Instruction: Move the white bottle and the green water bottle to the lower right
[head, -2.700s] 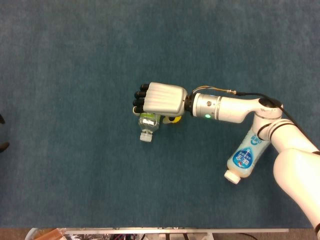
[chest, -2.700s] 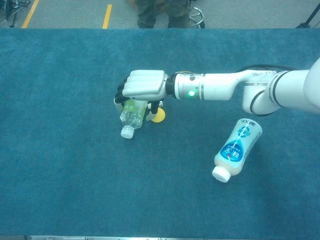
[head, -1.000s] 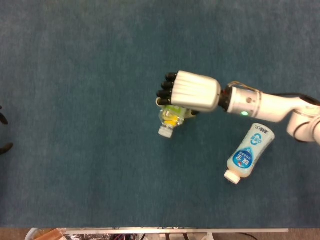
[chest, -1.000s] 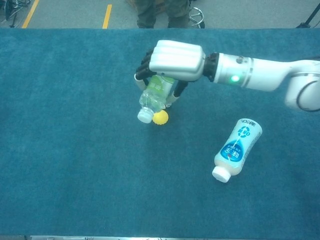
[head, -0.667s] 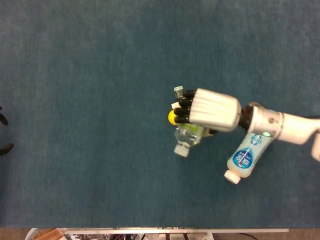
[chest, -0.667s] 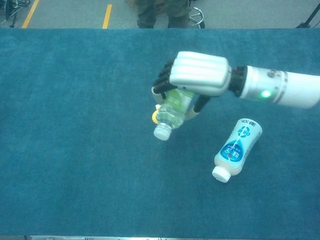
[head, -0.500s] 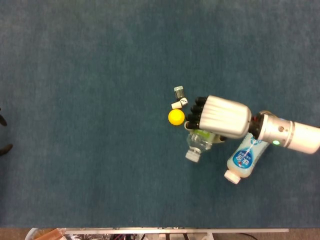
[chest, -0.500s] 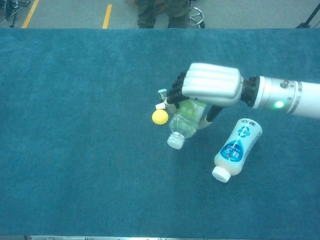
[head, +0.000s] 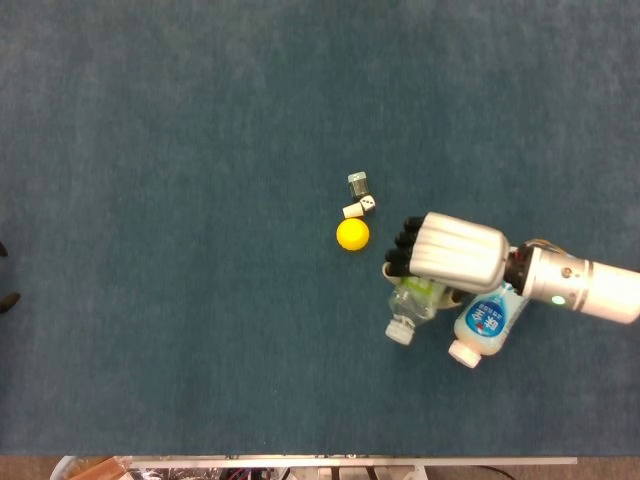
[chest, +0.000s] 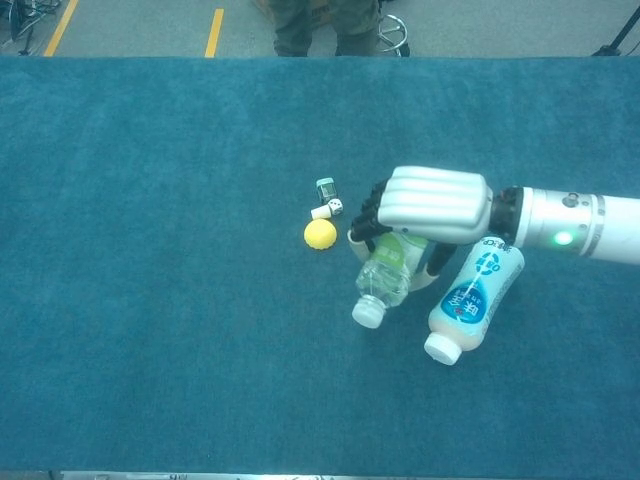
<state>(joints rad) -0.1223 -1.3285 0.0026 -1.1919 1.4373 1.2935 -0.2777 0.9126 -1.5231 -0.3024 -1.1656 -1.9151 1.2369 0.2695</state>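
Green water bottle (head: 412, 305) (chest: 384, 274) is clamped in the right hand (head: 452, 254) (chest: 432, 205), fingers curled over its body, cap pointing toward the near edge and tilted a little left. It sits at the right of the blue table (head: 160, 150) (chest: 150, 200), just beside the white bottle (head: 484, 322) (chest: 468, 302), which lies on its side immediately right of it, cap also toward the near edge. Whether the two bottles touch, I can't tell. Left of the hand and slightly farther away rests a yellow ball (head: 352, 234) (chest: 320, 233), with small dice (head: 358, 205) (chest: 327, 208) just beyond it. Left hand is out of shot except for its fingertips at the left edge.
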